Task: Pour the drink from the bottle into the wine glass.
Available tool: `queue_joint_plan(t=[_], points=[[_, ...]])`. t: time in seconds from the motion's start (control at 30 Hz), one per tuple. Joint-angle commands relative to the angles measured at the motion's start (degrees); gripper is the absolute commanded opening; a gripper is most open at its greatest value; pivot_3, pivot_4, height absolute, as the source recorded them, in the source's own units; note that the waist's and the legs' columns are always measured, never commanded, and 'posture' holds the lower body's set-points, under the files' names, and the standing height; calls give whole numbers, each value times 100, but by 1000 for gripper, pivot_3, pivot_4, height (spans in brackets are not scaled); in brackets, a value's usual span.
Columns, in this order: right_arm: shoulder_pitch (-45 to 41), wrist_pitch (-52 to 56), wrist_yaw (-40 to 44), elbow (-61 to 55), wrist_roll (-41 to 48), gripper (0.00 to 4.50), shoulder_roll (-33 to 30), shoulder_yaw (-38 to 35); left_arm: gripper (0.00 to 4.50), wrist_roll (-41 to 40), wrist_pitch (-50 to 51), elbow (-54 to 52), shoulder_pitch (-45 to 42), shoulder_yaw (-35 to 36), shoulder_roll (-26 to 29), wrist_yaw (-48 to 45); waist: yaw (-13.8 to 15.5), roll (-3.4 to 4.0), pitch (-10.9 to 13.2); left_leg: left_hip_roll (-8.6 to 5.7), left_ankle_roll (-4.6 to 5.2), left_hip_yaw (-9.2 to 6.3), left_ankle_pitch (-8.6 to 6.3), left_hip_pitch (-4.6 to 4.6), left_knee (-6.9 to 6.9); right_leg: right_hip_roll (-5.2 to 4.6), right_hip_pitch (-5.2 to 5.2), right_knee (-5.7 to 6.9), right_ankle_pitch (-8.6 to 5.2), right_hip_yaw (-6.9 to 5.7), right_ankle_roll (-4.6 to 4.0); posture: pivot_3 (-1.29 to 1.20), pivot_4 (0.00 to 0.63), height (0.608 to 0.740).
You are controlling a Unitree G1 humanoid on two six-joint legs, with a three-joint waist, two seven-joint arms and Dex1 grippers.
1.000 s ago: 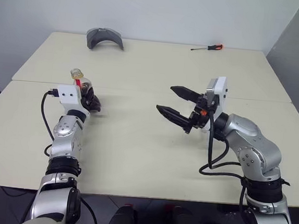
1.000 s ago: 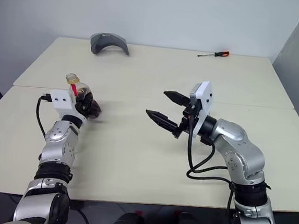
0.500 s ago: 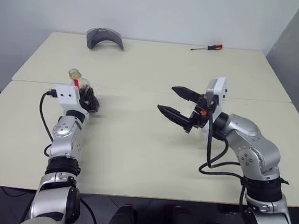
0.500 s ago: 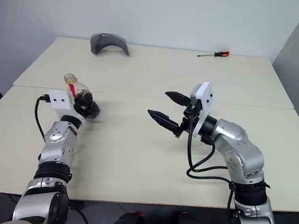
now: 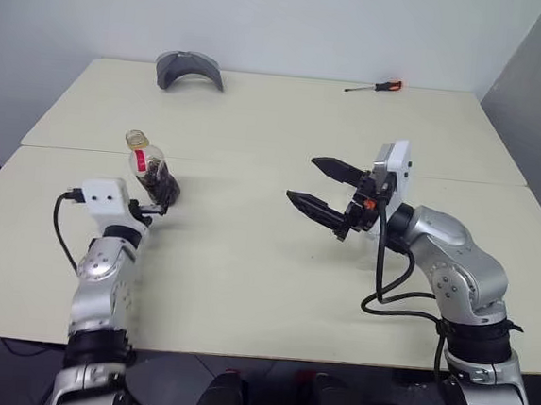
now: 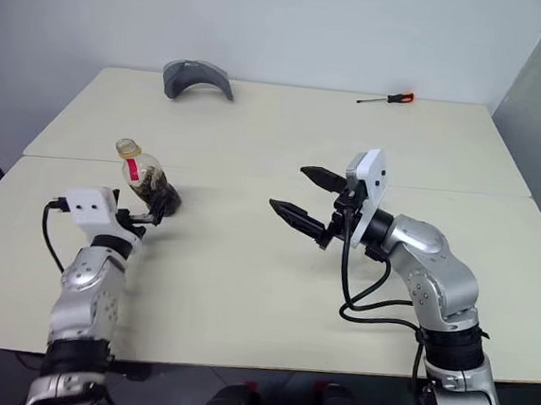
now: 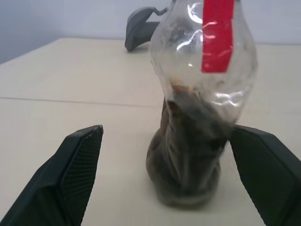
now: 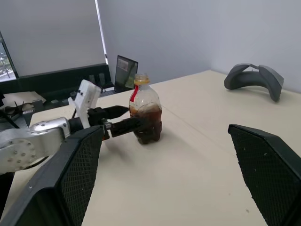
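The bottle (image 5: pixel 151 173) stands upright on the left part of the table, clear plastic with a red label strip and a yellow ring on its open neck. The dark drink (image 7: pixel 188 155) fills its lower half. My left gripper (image 5: pixel 153 210) sits just on the near side of the bottle, open, with its fingers (image 7: pixel 80 155) spread wider than the bottle and not touching it. My right gripper (image 5: pixel 301 178) hovers open over the middle of the table, pointing towards the bottle, with nothing between its fingers (image 8: pixel 75 165). The wine glass is mostly hidden behind my right gripper.
A grey curved object (image 5: pixel 189 67) lies at the table's far left edge. A screwdriver (image 5: pixel 375 86) with a red handle lies at the far right. A seam (image 5: pixel 274 166) runs across between the two table tops.
My left gripper has opened, let go of the bottle and drawn back towards me. The bottle now stands free and upright. The right arm has not moved.
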Motion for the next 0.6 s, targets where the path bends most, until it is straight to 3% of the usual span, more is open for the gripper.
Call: queue_joint_plan(t=[0.03,0.2,0.37,0.6], points=[[57,83,65,-336,135,4500,-195,-171,4488,-235,491,-1181,436,-79,327,-464,2,-1,0,0,0,0,0,1,0,0,0,0,0,0,0,0,150,740],[174,591,107,-521,129,4500,-949,-373,4488,-1149,1649,-2563,972,-341,1011,-1576,36,-1,0,-1,3,-2,-2,1,0,0,5,-1,0,-2,0,0,150,740],[49,1358,5,-283,-70,4500,-1881,-480,4488,-2173,2475,-3326,951,-538,1481,-2465,43,0,0,-1,4,0,-2,3,-2,1,7,-4,-1,-2,0,0,150,740],[-574,3107,-368,296,145,4500,-2364,-630,4488,-2300,2677,-3394,254,-1493,1518,-3260,32,0,1,0,5,5,-3,4,-3,5,9,-3,-1,2,-1,0,150,740]])
